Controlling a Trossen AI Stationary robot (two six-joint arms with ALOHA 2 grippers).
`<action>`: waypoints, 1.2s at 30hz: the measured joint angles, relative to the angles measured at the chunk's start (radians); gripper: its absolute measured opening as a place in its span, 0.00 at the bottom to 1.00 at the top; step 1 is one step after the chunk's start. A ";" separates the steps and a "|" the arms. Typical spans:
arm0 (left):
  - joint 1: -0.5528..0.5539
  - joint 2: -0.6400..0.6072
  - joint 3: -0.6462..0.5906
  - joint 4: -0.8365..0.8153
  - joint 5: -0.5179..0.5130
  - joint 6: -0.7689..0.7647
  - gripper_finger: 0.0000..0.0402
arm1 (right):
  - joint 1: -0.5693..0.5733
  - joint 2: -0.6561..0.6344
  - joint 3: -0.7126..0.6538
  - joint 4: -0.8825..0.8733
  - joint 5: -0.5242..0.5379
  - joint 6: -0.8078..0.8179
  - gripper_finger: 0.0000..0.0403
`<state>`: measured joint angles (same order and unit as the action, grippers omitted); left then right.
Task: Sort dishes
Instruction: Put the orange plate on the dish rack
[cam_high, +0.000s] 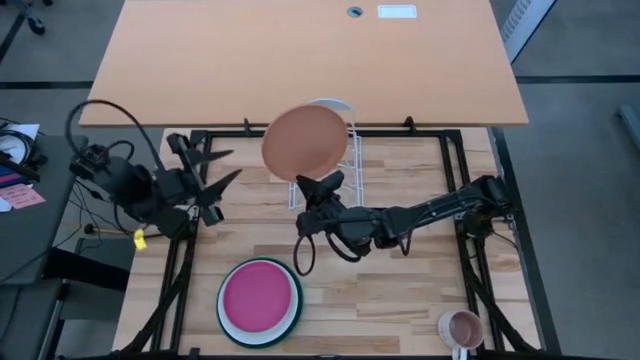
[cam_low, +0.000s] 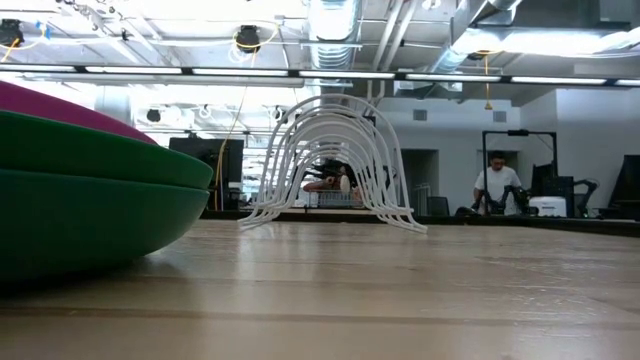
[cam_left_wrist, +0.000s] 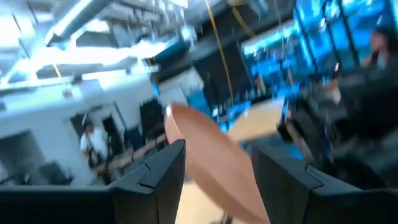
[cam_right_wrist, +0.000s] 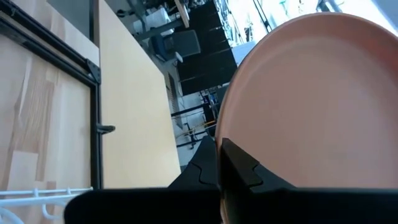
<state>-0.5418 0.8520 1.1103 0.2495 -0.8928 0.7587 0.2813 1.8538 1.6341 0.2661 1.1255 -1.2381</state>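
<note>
1. The right gripper (cam_high: 318, 185) is clamped on the rim of the terracotta plate (cam_high: 304, 141), holding it above the white wire rack (cam_high: 335, 150) at the far middle of the table (cam_high: 400, 290).
2. From the right wrist, the fingers (cam_right_wrist: 239, 167) pinch the plate's lower edge; the plate (cam_right_wrist: 317, 106) is held tilted, a smooth, matte, round disc with a shallow raised rim.
3. The left gripper (cam_high: 215, 170) hangs at the table's left edge, its fingers apart and holding nothing, pointed toward the lifted plate and well apart from it.
4. Through the left wrist, the plate (cam_left_wrist: 211, 162) shows edge-on between the 2 dark fingers (cam_left_wrist: 158, 174), farther off.
5. Near the front edge, left of centre, lies a stack: the magenta plate (cam_high: 258, 294) on the white plate (cam_high: 288, 322), inside the dark green plate (cam_high: 222, 312).
6. At table height the stack's green underside (cam_low: 80, 200) is glossy and curved, filling the left foreground.
7. The rack (cam_low: 335, 165) is thin white wire bent into repeated arches, and nothing sits in its slots.
8. A small pink mug (cam_high: 463, 328) stands at the front right corner, well apart from both arms.
9. The table is pale wooden planking in a black frame.
10. A person (cam_low: 497, 185) stands in the room beyond.
</note>
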 joint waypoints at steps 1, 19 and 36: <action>0.007 0.000 0.000 0.018 0.012 0.015 0.45 | 0.000 0.000 0.000 0.000 0.000 0.000 0.00; 0.201 0.126 0.007 0.124 0.065 0.120 0.79 | -0.010 0.000 0.000 0.000 -0.004 0.000 0.00; 0.401 0.288 0.007 0.249 0.085 0.176 0.79 | -0.023 0.000 0.000 -0.006 -0.004 0.065 0.02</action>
<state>-0.1412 1.1403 1.1175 0.4980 -0.8082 0.9347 0.2581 1.8534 1.6341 0.2598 1.1217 -1.1734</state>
